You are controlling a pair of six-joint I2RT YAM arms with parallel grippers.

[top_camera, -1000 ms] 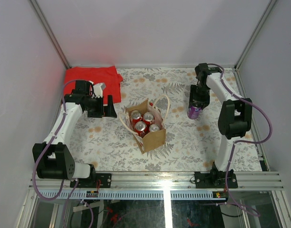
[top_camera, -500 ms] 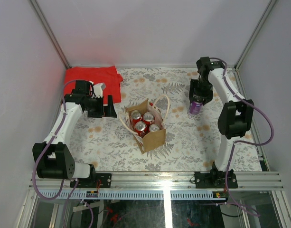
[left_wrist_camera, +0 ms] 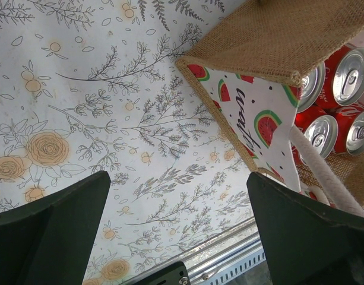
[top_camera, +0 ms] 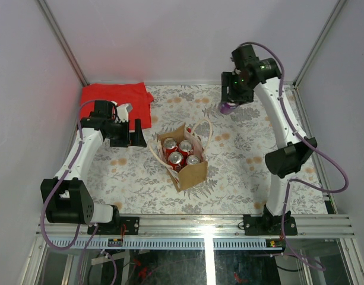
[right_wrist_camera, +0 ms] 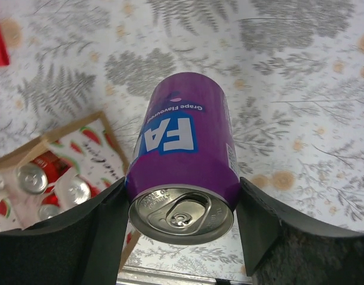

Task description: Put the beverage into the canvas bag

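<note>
Right gripper (right_wrist_camera: 182, 228) is pinching the purple can (right_wrist_camera: 183, 142) aloft beyond the canvas bag (top_camera: 193, 173); carrying over and lowering are pending. Left gripper (left_wrist_camera: 182, 219) is hovering spread beside it.

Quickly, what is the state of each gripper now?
Left gripper: open, holding nothing.
Right gripper: closed on the purple can.

Pale lilac walls (top_camera: 182, 41); floral tablecloth (top_camera: 229, 184); aluminium rail (top_camera: 187, 227) at near edge.
</note>
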